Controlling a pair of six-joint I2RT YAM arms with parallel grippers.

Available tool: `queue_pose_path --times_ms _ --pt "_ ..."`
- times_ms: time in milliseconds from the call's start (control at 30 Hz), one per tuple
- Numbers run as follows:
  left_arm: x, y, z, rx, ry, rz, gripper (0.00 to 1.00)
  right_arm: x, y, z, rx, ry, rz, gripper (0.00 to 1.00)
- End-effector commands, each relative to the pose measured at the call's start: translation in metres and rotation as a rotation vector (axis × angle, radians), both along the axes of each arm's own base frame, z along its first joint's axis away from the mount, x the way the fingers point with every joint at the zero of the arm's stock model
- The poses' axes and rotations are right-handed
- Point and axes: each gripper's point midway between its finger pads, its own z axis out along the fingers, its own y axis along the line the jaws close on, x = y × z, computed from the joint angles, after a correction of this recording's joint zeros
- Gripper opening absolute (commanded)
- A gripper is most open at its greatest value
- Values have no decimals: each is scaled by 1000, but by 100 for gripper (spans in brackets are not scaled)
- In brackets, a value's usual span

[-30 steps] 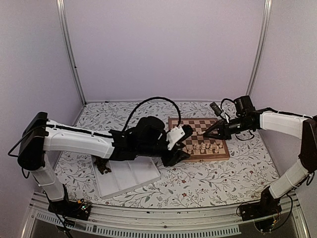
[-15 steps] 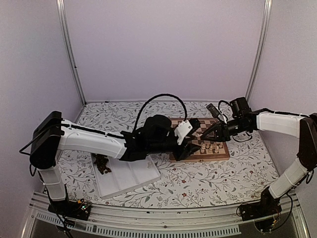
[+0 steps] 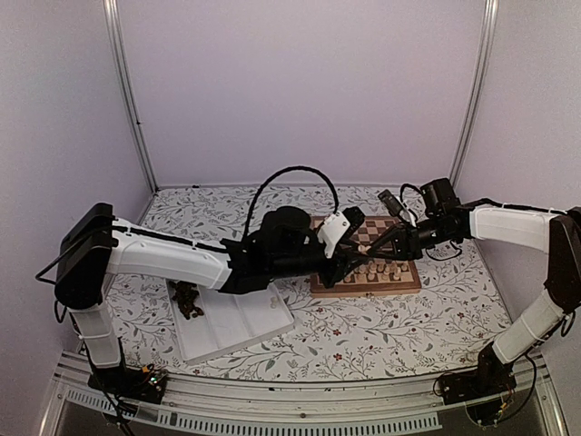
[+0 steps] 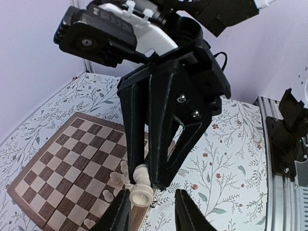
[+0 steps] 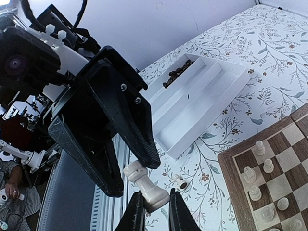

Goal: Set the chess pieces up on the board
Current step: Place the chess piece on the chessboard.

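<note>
Your right fingers [image 5: 135, 215] are clamped on one end of a pale cream wooden chess piece [image 5: 144, 185], holding it in the air by the near-left corner of the square wooden chessboard with dark brown and tan squares [image 3: 386, 289]. Your left fingers [image 4: 118, 216] stand apart on either side of its other end, not visibly pinching it. This looks like an arm-to-arm hand-over, so close the left fingers squarely on the piece before the right ones let go, then take it to its square beside the standing cream pieces [image 3: 386, 270]. No brand, label or writing is readable.
</note>
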Motion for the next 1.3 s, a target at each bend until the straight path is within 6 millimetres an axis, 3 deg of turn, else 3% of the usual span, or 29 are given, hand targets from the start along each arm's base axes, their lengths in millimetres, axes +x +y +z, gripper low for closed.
queue_pose_path --times_ms 0,300,467,633,733,967,1133,1267 --pt "-2 -8 15 -74 -1 -35 31 -4 4 -3 -12 -5 15 10" --pt "-2 -10 13 -81 22 -62 13 -5 5 -2 -14 -16 18 10" --pt "0 -9 11 -70 32 -60 7 -4 5 -2 -15 -20 16 12" --pt "6 -9 12 -3 38 -69 5 1 0 -3 -69 -51 -21 32" --pt "12 -2 -2 153 81 -77 4 14 -16 2 -104 -139 -83 38" --pt "17 34 -35 467 169 -30 3 46 -64 12 -153 -255 -272 46" --pt "23 53 -49 571 213 -10 3 50 -73 15 -186 -317 -319 46" --pt "31 57 -68 647 283 -7 3 50 -75 11 -205 -327 -326 46"
